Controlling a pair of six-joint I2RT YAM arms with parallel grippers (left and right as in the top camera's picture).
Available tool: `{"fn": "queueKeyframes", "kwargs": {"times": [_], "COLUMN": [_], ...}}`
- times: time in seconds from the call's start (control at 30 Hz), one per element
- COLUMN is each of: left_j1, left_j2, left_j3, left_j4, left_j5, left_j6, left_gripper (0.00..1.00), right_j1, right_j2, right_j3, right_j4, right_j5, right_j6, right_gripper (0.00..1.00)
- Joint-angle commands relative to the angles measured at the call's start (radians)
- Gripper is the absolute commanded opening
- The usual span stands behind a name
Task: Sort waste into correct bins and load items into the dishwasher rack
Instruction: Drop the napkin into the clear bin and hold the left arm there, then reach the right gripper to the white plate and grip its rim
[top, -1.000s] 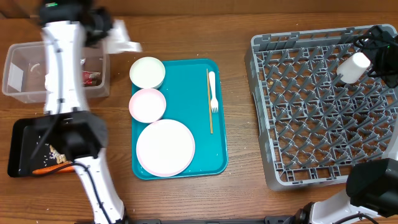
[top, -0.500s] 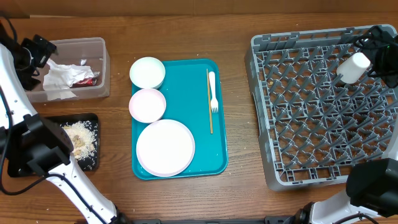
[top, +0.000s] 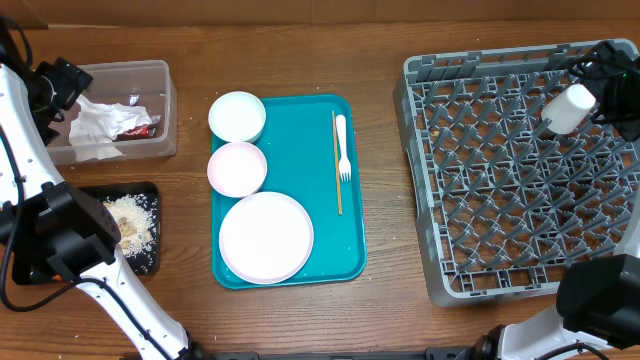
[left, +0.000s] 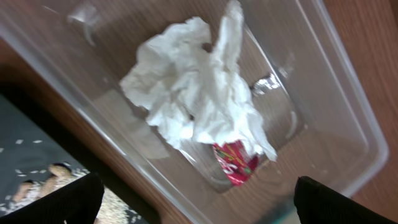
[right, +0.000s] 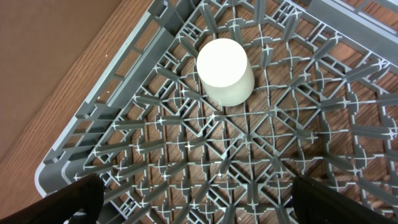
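Left gripper (left: 199, 204) spread wide, empty, above the clear tub (left: 346, 93), which holds a crumpled napkin (left: 193, 93) and a red wrapper (left: 236, 163). Right gripper (right: 199, 202) wide (nothing held) over the grey rack (right: 155, 162). A white cup (right: 225, 71) stands in it.

On the table (top: 385, 200), the clear rectangular plastic tub (top: 165, 110) sits back left, holding a crumpled white paper napkin (top: 92, 125) and a small red-and-white wrapper (top: 135, 127). Before it lies the black rectangular tray (top: 148, 262) with beige food scraps (top: 130, 220). The teal serving tray (top: 300, 160) at centre carries a small white bowl (top: 237, 116), a small light pink bowl (top: 237, 168) and a white round plate (top: 266, 237) in a line back to front, with a thin wooden stick (top: 336, 165) and a white plastic fork (top: 342, 145) to their right. At right, the large grey plastic dishwasher rack (top: 500, 200) holds a small white cup (top: 568, 108) back right.
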Motion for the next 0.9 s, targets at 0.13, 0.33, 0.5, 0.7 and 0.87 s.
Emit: {"fn": "queueKeyframes", "kwargs": {"times": [0.13, 0.33, 0.5, 0.7, 0.87], "left_j1": [-0.005, -0.005, -0.005, -0.006, -0.006], "left_j2": [-0.013, -0.013, -0.013, -0.013, -0.013], "left_j3": [-0.003, -0.003, -0.003, -0.003, -0.003], "left_j4": [0.002, 0.002, 0.002, 0.002, 0.002], "left_j5": [-0.085, -0.085, -0.085, -0.085, -0.085], "left_j6": [-0.006, -0.006, -0.006, -0.006, -0.006], "left_gripper": [1.00, 1.00, 1.00, 1.00, 1.00], "right_j1": [-0.002, 0.028, 0.288, 0.731, 0.984], "right_j2": [-0.033, -0.031, -0.026, 0.044, 0.163], "right_j3": [0.013, 0.013, 0.013, -0.005, -0.075], "right_j4": [0.110, 0.153, 0.073, -0.016, 0.005], "right_j5": [-0.036, -0.764, -0.540, -0.124, -0.010], "right_j6": [0.007, -0.095, -0.187, -0.188, -0.240], "right_gripper": [1.00, 1.00, 1.00, 1.00, 1.00]}}
